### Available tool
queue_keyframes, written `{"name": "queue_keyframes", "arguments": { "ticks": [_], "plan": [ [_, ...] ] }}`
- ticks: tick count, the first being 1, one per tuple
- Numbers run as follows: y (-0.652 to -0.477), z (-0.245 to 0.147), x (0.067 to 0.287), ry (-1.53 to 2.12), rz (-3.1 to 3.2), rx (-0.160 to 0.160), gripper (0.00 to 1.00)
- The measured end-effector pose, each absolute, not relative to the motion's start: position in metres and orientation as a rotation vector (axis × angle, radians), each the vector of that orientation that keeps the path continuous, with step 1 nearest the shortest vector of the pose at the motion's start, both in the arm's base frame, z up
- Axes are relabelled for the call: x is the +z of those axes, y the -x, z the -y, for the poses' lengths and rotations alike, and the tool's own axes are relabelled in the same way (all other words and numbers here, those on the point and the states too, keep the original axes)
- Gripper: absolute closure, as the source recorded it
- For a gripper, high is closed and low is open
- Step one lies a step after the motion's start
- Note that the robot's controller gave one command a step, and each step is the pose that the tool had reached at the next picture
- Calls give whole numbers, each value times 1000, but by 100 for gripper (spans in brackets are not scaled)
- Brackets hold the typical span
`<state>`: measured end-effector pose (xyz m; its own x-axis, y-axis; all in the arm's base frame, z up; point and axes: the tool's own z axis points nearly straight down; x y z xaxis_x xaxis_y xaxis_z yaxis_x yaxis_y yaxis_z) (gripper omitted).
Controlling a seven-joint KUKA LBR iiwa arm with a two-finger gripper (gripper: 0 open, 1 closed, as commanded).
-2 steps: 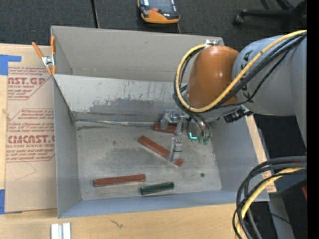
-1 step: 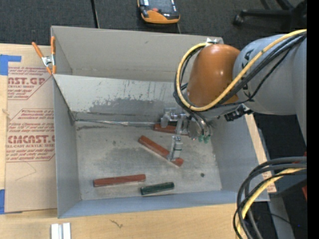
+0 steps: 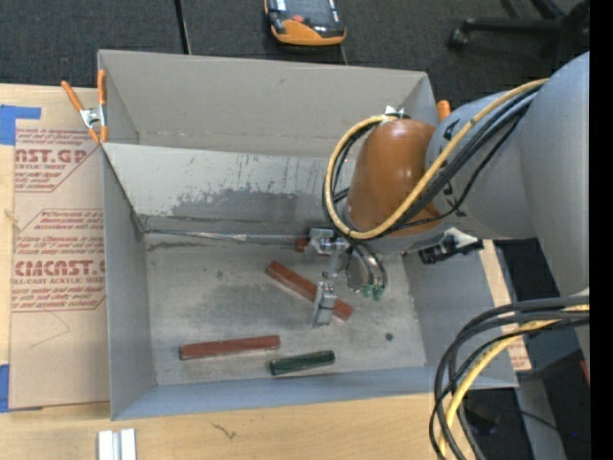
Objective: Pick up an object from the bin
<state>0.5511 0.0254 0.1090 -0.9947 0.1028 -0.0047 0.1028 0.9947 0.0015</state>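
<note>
My gripper point(image 3: 326, 307) reaches down into the right middle of the bin, its fingertips at the right end of a reddish-brown bar point(image 3: 292, 280) that lies slanted on the floor. An orange-brown bit of that bar shows just right of the fingertips. Whether the fingers grip the bar cannot be made out. Nearer the front lies a longer reddish-brown stick point(image 3: 229, 348), flat and almost level. To its right rests a short dark green stick point(image 3: 302, 361).
The arm with its orange cover and yellow cables hangs over the bin's right side. A small reddish piece point(image 3: 303, 243) lies by the back wall near the gripper's body. The left half of the floor is grey metal.
</note>
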Motion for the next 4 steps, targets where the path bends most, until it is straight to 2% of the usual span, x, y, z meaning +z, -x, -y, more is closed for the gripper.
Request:
{"name": "queue_keyframes", "arguments": {
  "ticks": [1, 2, 3, 4],
  "plan": [
    [-551, -21, 67, -377, -3122, 1, 0],
    [-545, -31, 69, -370, -3120, 1, 0],
    [-550, -24, 67, -373, -3118, 1, 0],
    [-546, -31, 70, -370, -3116, 0, 100]
  ]
}}
